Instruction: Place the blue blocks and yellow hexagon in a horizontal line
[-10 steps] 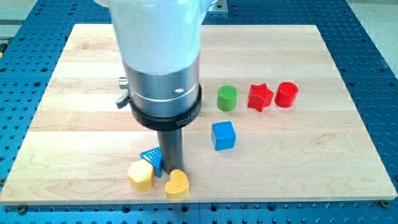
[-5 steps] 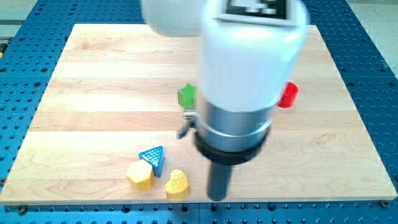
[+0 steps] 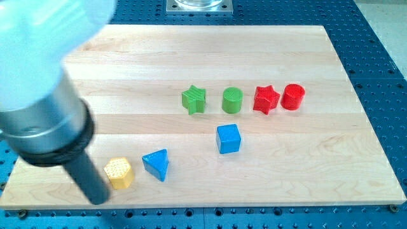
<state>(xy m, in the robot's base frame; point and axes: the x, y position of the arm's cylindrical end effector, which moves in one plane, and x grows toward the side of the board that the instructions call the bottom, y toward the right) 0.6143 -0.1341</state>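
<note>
Seven blocks on pale wooden board point(image 3: 331, 165) over blue pegboard table point(image 3: 381, 76)

A pale, light-wood board of glued planks point(image 3: 305, 57) lies on a blue perforated metal bench point(image 3: 381, 76) (rows of small holes), with a grey metal plate point(image 3: 198, 6) at the view's top.

I have one view only, looking steeply down on the whole board point(image 3: 267, 51) from its near edge, my tip point(image 3: 98, 200) closest.
</note>
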